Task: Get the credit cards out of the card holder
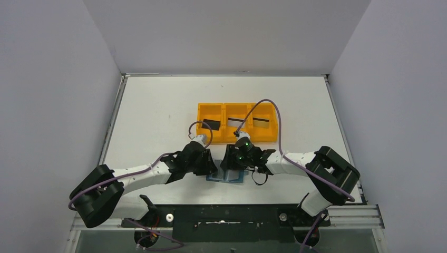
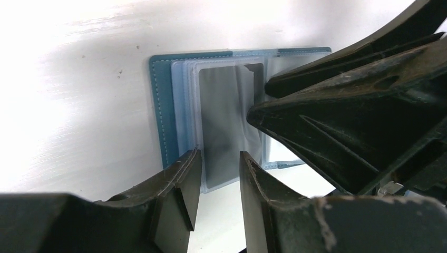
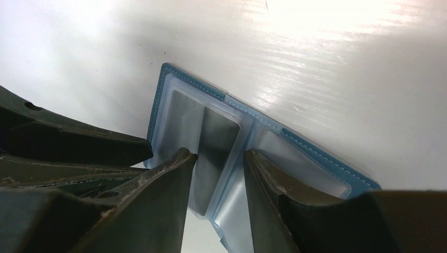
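The teal-blue card holder point(image 1: 227, 177) lies open and flat on the table between my two grippers. Its clear inner sleeves fan out, and a dark grey card point(image 2: 226, 118) shows through the top sleeve point(image 3: 211, 139). My left gripper point(image 2: 220, 171) hangs at the near edge of that sleeve, jaws a little apart with nothing between them. My right gripper point(image 3: 219, 161) reaches in from the other side, open, its fingertips point(image 3: 182, 158) straddling the raised sleeves. In the orange tray, a black card point(image 1: 211, 125) lies in the left compartment and a silver-grey card with a dark stripe point(image 1: 264, 123) in the middle one.
The orange three-compartment tray point(image 1: 237, 138) stands just behind the grippers, mid-table. Purple cables loop over both wrists, one arching across the tray point(image 1: 266, 101). The right arm's fingers point(image 2: 358, 116) fill the right side of the left wrist view. White walls close in on three sides.
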`<action>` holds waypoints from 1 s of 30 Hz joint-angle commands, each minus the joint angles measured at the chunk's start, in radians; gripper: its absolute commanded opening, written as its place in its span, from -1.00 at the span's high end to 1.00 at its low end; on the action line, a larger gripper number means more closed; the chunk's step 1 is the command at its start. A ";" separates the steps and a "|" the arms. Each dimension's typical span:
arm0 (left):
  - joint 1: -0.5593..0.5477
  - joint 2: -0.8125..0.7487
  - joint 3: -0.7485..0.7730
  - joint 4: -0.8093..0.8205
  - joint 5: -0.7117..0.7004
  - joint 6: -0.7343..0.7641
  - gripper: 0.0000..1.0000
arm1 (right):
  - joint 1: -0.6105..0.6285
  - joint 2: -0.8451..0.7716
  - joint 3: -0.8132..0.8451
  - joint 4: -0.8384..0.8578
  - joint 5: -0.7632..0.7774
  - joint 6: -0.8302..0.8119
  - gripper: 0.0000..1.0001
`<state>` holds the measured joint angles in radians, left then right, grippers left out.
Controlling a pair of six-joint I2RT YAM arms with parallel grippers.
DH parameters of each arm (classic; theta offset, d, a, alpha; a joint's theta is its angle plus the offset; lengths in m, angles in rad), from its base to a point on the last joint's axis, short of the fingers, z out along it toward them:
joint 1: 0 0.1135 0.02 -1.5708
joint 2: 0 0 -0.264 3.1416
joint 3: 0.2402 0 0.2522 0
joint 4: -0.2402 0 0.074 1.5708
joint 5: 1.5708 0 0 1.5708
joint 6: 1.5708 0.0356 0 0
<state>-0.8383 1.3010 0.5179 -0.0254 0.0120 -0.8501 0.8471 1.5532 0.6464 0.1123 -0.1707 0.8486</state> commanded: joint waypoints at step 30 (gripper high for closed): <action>0.019 -0.008 -0.016 0.054 0.014 -0.029 0.53 | 0.120 0.030 0.193 -0.268 0.256 -0.005 0.40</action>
<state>-0.8265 1.3094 0.4938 -0.0036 0.0303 -0.8761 0.9356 1.5574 0.7631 -0.0978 -0.0135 0.8520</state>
